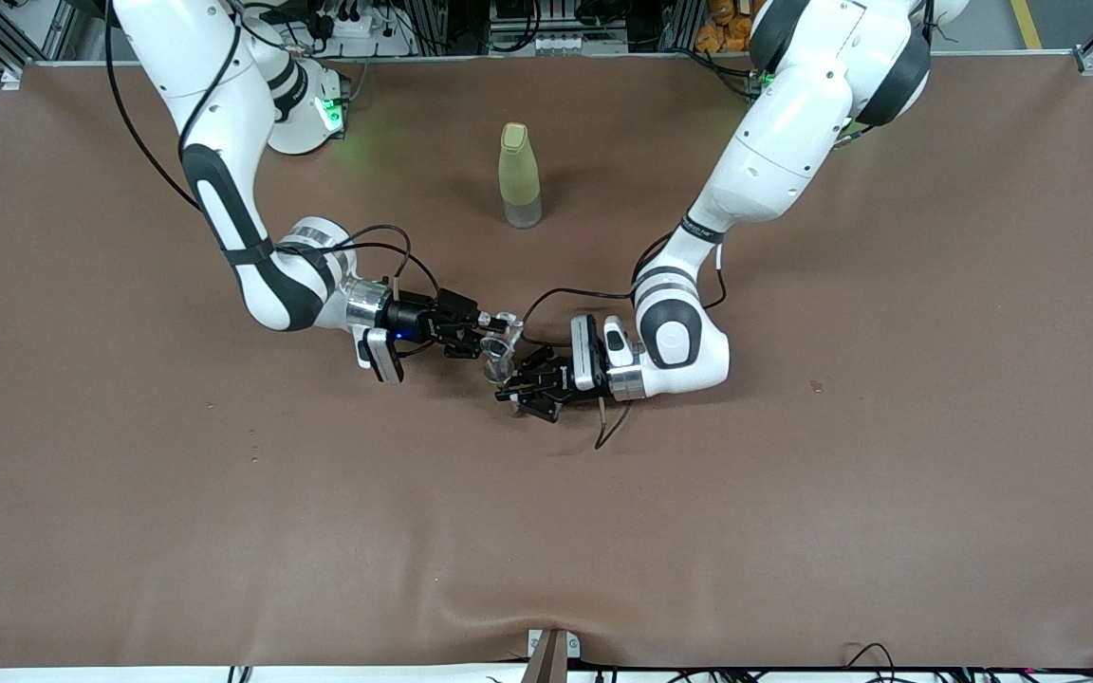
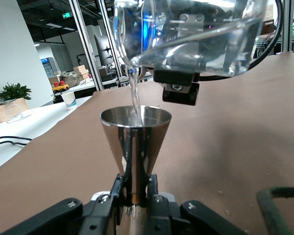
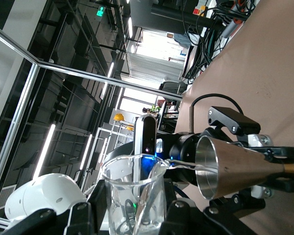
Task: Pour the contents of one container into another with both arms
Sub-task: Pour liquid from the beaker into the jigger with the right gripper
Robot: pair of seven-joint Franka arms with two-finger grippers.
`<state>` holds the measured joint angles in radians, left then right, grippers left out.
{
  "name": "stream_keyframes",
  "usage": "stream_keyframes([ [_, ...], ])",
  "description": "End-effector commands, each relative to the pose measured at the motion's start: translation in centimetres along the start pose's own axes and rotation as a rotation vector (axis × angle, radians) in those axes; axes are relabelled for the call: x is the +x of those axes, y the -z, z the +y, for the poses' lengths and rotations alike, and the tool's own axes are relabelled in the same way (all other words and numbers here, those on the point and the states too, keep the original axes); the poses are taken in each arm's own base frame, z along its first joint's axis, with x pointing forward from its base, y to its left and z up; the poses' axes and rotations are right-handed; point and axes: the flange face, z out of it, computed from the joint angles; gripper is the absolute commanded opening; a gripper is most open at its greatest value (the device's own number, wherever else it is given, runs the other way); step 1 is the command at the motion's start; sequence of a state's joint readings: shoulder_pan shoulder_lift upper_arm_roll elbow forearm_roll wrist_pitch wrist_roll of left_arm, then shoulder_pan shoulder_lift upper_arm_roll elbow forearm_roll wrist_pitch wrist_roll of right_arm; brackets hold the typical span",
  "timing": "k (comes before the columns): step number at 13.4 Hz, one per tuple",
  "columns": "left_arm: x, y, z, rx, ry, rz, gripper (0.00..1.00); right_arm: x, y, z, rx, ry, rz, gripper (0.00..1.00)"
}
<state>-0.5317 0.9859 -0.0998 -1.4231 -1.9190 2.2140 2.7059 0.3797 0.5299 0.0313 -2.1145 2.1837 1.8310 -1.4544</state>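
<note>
Right gripper [image 1: 494, 334] pinching clear glass beaker [image 1: 506, 332], tilting it over middle of brown tabletop [image 1: 793, 493]; thin stream of clear liquid [image 2: 134, 95] falling from beaker spout. Left gripper [image 1: 514, 387] pressing fingers on narrow waist of shiny steel cone-shaped measuring cup [image 2: 135, 142], holding it upright under spout, mouth catching stream. Both containers meeting mid-tabletop between both arms. Pale yellow-green capped bottle [image 1: 519, 175] standing upright nearer tabletop edge where arm bases are standing, well apart from grippers.
</note>
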Motion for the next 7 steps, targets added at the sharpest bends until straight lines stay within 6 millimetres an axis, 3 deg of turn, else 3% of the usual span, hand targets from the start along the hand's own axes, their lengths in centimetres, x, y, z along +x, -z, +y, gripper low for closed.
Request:
stream_keyframes([
  [1,0.04,-0.23,-0.21,0.032,-0.02,0.009,0.0,0.04,-0.27,-1.06,0.002,-0.025,0.017,0.0],
  [7,-0.04,-0.23,-0.2,0.043,-0.009,0.013,0.0,0.17,-0.4,-1.14,0.008,-0.059,0.017,0.0],
])
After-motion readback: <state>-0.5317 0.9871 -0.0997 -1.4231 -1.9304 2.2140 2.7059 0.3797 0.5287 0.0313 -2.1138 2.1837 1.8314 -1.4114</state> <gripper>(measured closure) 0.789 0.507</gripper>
